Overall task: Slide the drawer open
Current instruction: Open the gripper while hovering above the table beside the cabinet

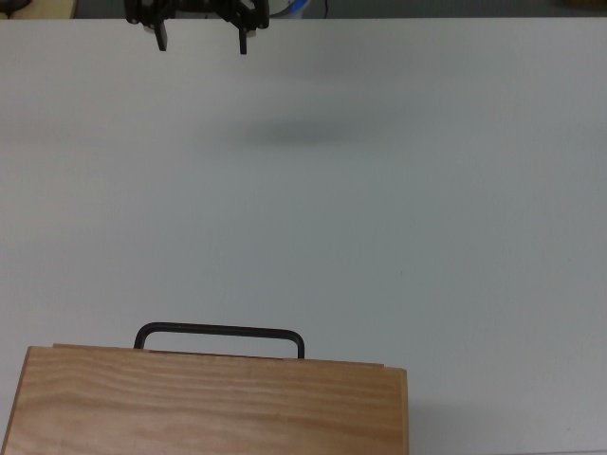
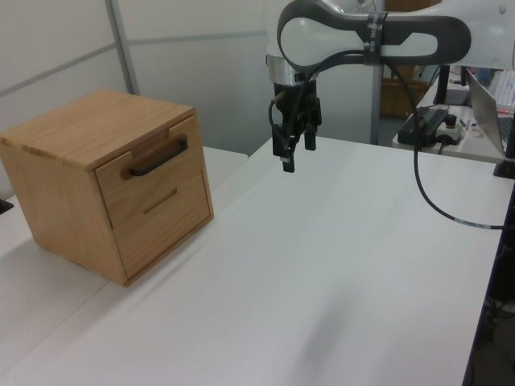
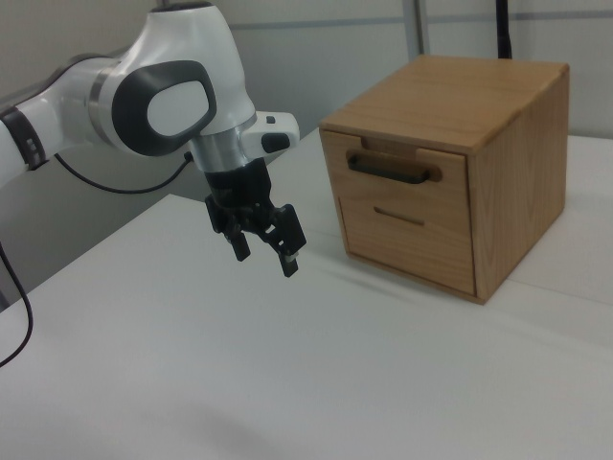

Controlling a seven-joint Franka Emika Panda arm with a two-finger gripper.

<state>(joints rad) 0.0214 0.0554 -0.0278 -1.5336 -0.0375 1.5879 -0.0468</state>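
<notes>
Cabinet [image 1: 209,403] at top view's 6 o'clock | handle [image 1: 220,334] of drawer [image 2: 149,165] runs 9-to-3 | claw [image 1: 202,43] at 12, well apart, spread, empty, above tabletop [image 1: 427,209]

The drawer [image 2: 146,171] was light grainy wood with a black handle [image 2: 159,158]; the desk [image 2: 322,265] was plain white; the gripper [image 2: 291,157] was black.

In the top view, the wooden cabinet [image 1: 209,403] is cut off by the bottom edge, its top slab hiding the drawer [image 1: 220,354] front, while the hand [image 1: 201,43] is cropped at the upper edge, only fingertips showing.
</notes>
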